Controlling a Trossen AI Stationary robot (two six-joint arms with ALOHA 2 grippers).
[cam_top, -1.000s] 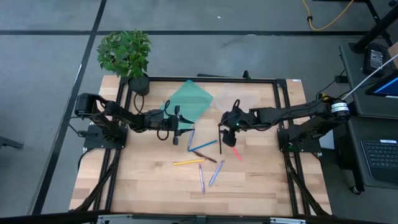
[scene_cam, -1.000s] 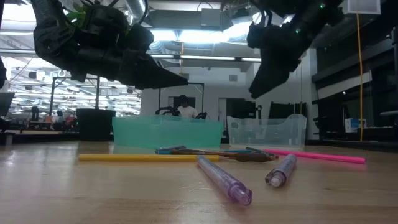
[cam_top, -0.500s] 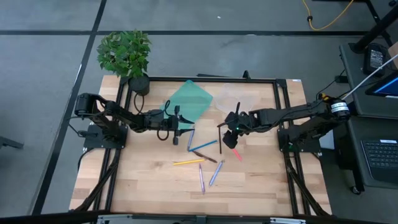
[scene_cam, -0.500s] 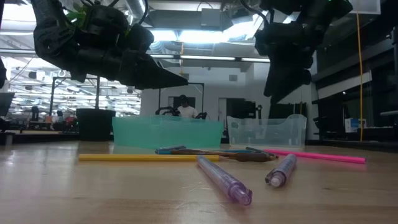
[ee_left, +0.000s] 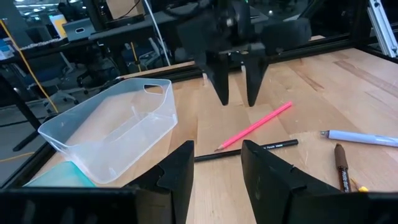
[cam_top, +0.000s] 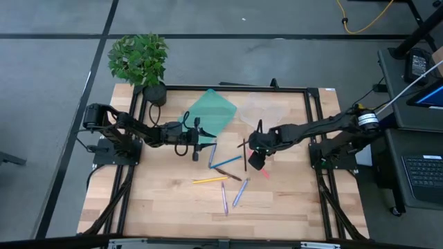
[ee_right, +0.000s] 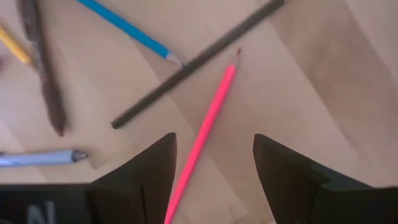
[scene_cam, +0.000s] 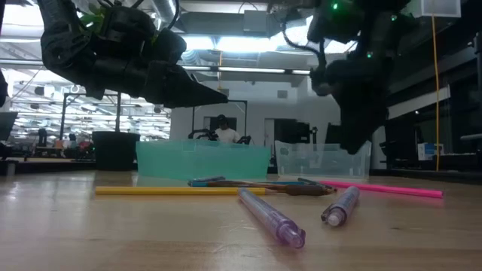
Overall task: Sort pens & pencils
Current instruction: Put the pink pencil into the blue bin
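Note:
Several pens and pencils lie flat on the wooden table near its middle: a pink pencil point(ee_right: 208, 124), a black pencil point(ee_right: 199, 62), a blue pencil point(ee_right: 127, 28), a yellow one point(cam_top: 210, 180), a brown one point(cam_top: 232, 175) and lavender pens point(cam_top: 240, 193). My right gripper point(cam_top: 255, 162) hangs open above the pink pencil, pointing steeply down; in its wrist view the fingers stand on either side of the pencil without touching it. My left gripper point(cam_top: 205, 145) hovers open and nearly level, left of the pile, facing the right gripper point(ee_left: 236, 102).
A teal bin point(cam_top: 211, 111) and a clear bin point(ee_left: 112, 137) stand side by side at the far middle of the table. A potted plant point(cam_top: 142, 62) stands at the far left corner. Bare wood lies toward the near edge point(cam_top: 221, 221).
My right gripper has sunk toward the pink pencil and shifted a little toward the near edge. It has tipped from slanting to pointing steeply down and has rolled about its own line. The pens and pencils have not moved.

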